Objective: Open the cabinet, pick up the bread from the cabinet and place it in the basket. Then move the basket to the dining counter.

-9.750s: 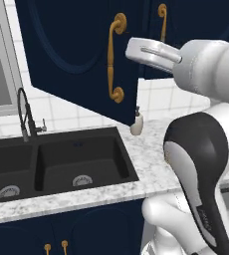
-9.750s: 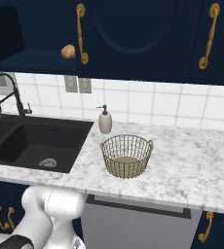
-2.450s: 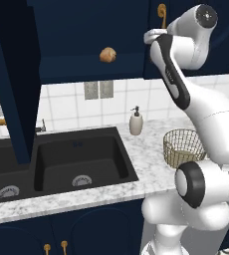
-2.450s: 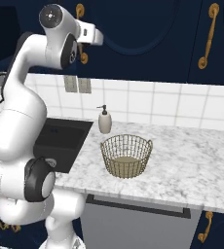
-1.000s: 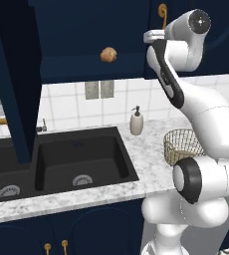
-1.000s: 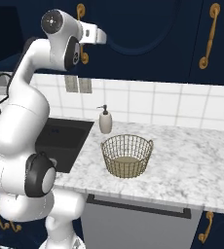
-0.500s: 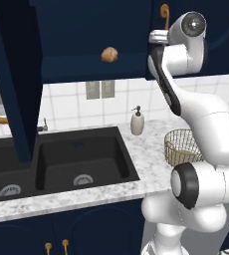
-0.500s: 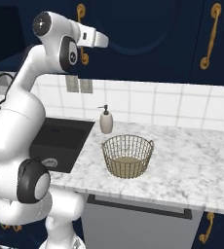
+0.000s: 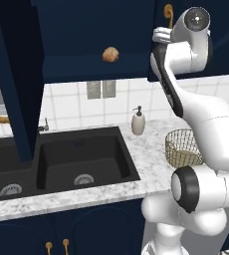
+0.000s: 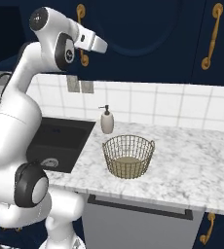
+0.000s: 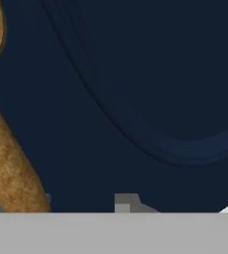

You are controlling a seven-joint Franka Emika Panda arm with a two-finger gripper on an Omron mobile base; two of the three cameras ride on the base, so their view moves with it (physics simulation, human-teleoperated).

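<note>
Positioned high, at wall-cabinet level, with the gripper (image 9: 159,36) up against the closed door panel just right of the open bay. Seen close in the hand view: an arched door panel (image 11: 150,89) and one brass handle (image 11: 7,168) at the left edge, both very near the camera. Could not tell whether the jaws stood open or closed; tips too little exposed at the bottom of the hand view.

Located on the shelf of the open cabinet (image 9: 81,35): the bread (image 9: 110,54), a small golden-brown roll, resting well back from the shelf's front edge. Lay to the left of the gripper in the left base view, at nearly the same height, clearly apart and not touched. Roughly round, so no long axis to align with.

Open door (image 9: 14,79) swung out far left, clear of the path between gripper and roll.

Found on the marble counter (image 10: 192,165) below: the basket (image 10: 128,155), upright, beside the soap dispenser (image 10: 107,120) and right of the sink (image 9: 71,159). Sat well below the gripper, slightly to its right.

Judged next requirement: pulling the closed door open by its brass handle.
</note>
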